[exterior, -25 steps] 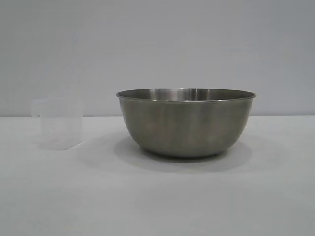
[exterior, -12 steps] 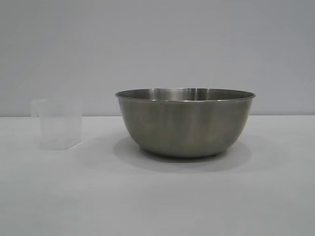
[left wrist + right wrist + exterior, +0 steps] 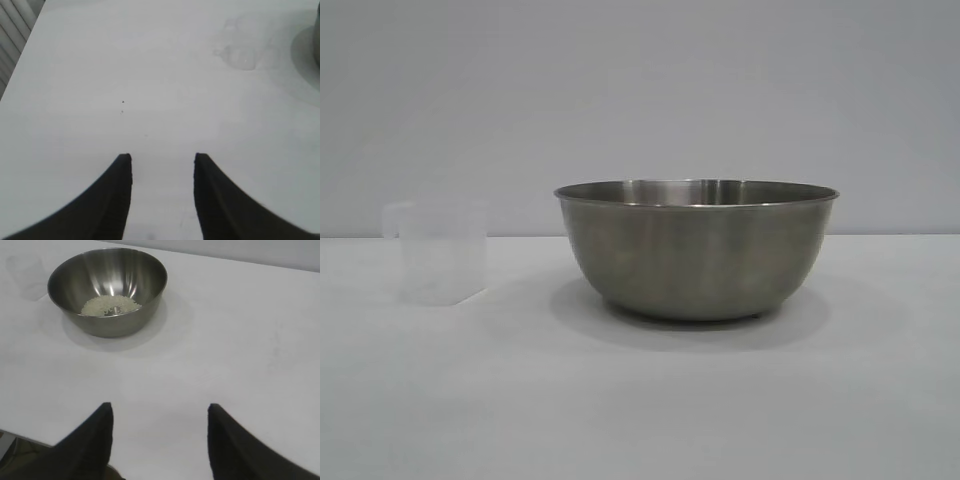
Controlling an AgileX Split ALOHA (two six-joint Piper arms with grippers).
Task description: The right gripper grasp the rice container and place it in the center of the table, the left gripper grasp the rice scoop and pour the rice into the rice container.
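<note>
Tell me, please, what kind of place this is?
Probably a robot test bench, not a kitchen: a bare white table before a blank wall, holding only a steel bowl with rice and a plastic cup.

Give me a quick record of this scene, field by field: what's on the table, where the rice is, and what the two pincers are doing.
Bowl: rice container, upright on the table
Rice: rice heaped in the bowl's bottom
Cup: rice scoop, upright, left of the bowl in the exterior view, apart from it
Left pincer: left gripper open, empty, hovering over bare table, back from the scoop
Right pincer: right gripper open, empty, back from the bowl
Stage: rice appears already poured
</note>
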